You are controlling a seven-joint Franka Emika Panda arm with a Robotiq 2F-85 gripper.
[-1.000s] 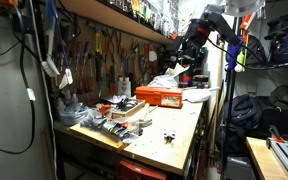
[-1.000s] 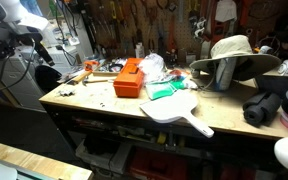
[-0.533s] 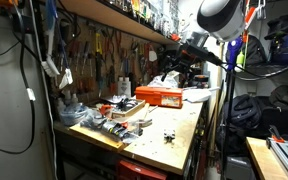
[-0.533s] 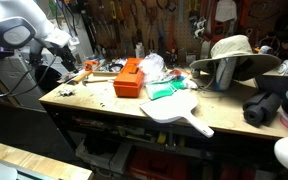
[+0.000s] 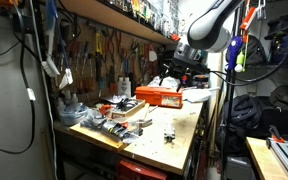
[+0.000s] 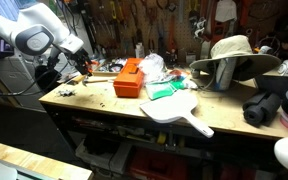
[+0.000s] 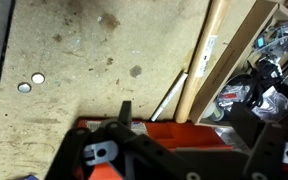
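Orange case point(image 5: 157, 97) lies flat on the workbench point(image 5: 174, 138), toward the back and about midway along it, in both exterior views. From the left in an exterior view, a heap of small tools point(image 5: 114, 115) covers the bench's near corner. Next comes the case, then the gripper point(image 5: 176, 72) hanging in the air close to the case's far end, not touching it. The white arm point(image 5: 209, 25) rises to the right of it.

In the wrist view two washers point(image 7: 30, 82) lie on the bare board at the left. The case runs along the lower edge, behind the gripper's black linkages, and a wooden handle point(image 7: 199, 60) slants down at the right, ending just beside the case. The fingers are spread wide.

Right of the case in an exterior view lie a white paddle-shaped board point(image 6: 179, 110) and a straw hat point(image 6: 229, 52).
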